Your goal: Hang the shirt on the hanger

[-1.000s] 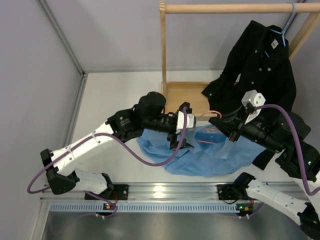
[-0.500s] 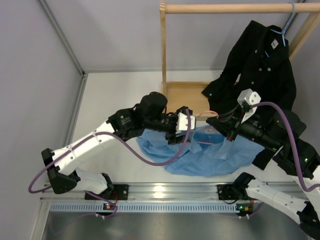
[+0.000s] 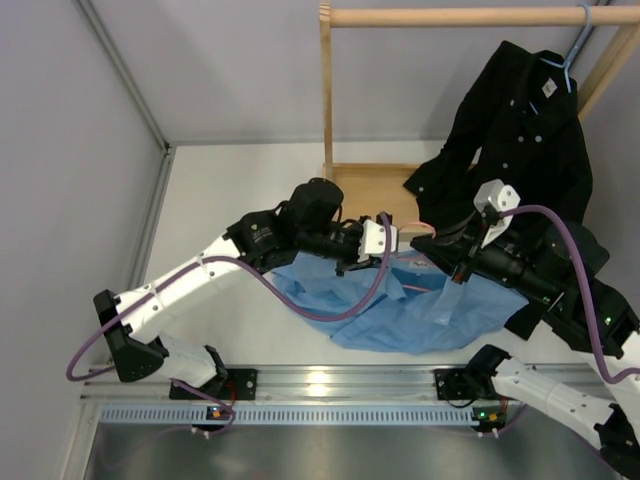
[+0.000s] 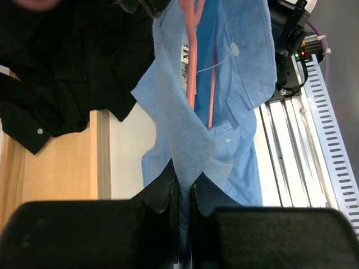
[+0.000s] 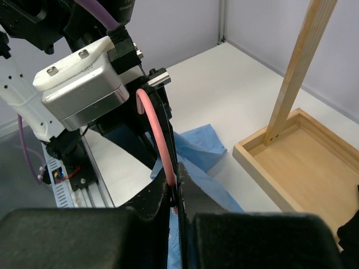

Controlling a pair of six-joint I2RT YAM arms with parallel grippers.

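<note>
The light blue shirt lies crumpled on the table in front of the arms. My left gripper is shut on a fold of its cloth, which rises from between the jaws in the left wrist view. The pink wire hanger stands just right of it, partly inside the shirt; its wires run through the collar area. My right gripper is shut on the hanger's wire, pinched between the jaws. Blue cloth lies below.
A black shirt hangs on a pale blue hanger from the wooden rail at back right, its sleeve draped over the rack's wooden base tray. An aluminium rail runs along the near edge.
My left gripper has moved right toward the hanger and closed on the shirt's cloth. The right gripper with the hanger has shifted slightly left.
</note>
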